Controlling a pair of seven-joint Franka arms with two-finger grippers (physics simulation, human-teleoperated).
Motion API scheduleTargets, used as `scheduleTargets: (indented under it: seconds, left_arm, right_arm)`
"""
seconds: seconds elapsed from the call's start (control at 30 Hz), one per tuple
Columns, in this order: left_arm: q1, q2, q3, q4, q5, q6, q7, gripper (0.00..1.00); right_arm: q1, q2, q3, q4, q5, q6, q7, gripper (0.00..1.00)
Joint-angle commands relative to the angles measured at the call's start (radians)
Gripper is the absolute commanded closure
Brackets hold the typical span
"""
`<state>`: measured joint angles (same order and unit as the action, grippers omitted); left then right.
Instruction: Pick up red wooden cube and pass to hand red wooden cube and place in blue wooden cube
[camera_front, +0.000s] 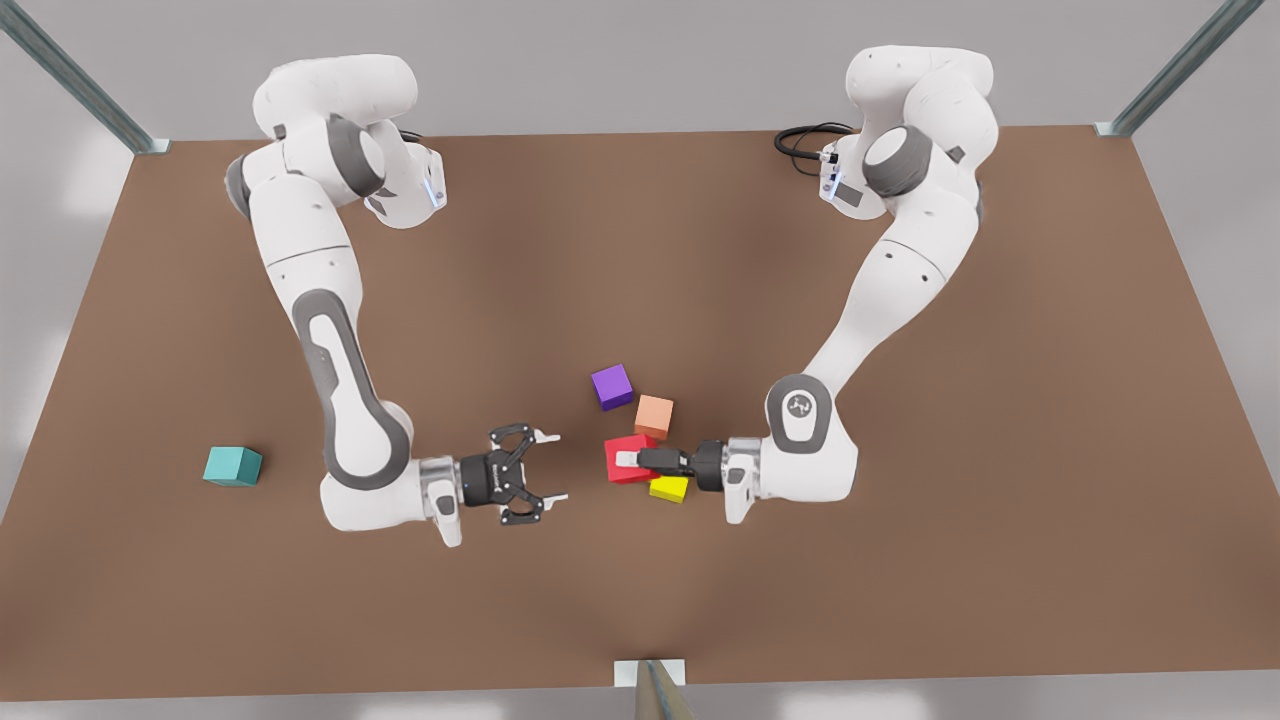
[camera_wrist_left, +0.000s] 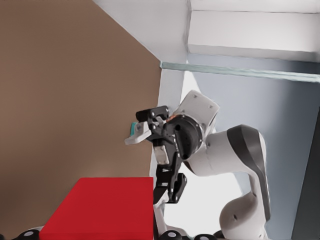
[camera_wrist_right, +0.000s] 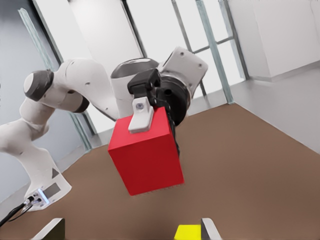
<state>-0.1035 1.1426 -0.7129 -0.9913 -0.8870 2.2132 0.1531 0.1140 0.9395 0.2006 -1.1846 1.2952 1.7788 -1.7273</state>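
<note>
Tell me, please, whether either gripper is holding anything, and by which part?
The left gripper holds the red wooden cube, fingers pinching two opposite faces near one edge. The right gripper is open, holding nothing.

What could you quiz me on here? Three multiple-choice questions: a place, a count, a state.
1. Where does the blue wooden cube sit? A on another cube; B alone, toward the front view's left; C in a gripper.
2. How many cubes are there? A three; B five; C seven.
3. How is the right gripper? A open; B shut, empty; C shut on a cube.
Answers: B, it stands apart; B, red wooden cube, blue, purple cube, salmon-orange cube, yellow cube; A, its fingers are spread; the left gripper holds the red one.
</note>
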Motion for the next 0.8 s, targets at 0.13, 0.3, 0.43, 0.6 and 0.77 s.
scheduleTargets:
  seconds: [0.13, 0.3, 0.43, 0.6, 0.77]
  left_arm:
    - [-0.025, 0.022, -0.002, 0.026, -0.073, 0.062, 0.247, 0.47]
    - [-0.035, 0.023, -0.002, 0.026, -0.076, 0.083, 0.249, 0.47]
    - [-0.035, 0.023, -0.003, 0.028, -0.079, 0.091, 0.249, 0.46]
    - [-0.042, 0.023, -0.003, 0.028, -0.090, 0.105, 0.249, 0.46]
    - [-0.079, 0.037, -0.003, 0.057, -0.098, 0.146, 0.249, 0.46]
  right_arm:
    - [0.007, 0.021, 0.005, 0.006, 0.064, 0.037, -0.511, 0.00]
    - [0.030, 0.030, 0.005, 0.010, 0.093, 0.051, -0.508, 0.00]
    - [0.030, 0.031, 0.011, 0.013, 0.099, 0.068, -0.482, 0.00]
    - [0.052, 0.044, 0.013, 0.025, 0.116, 0.093, -0.479, 0.00]
    - [0.061, 0.047, 0.013, 0.026, 0.118, 0.103, -0.479, 0.00]
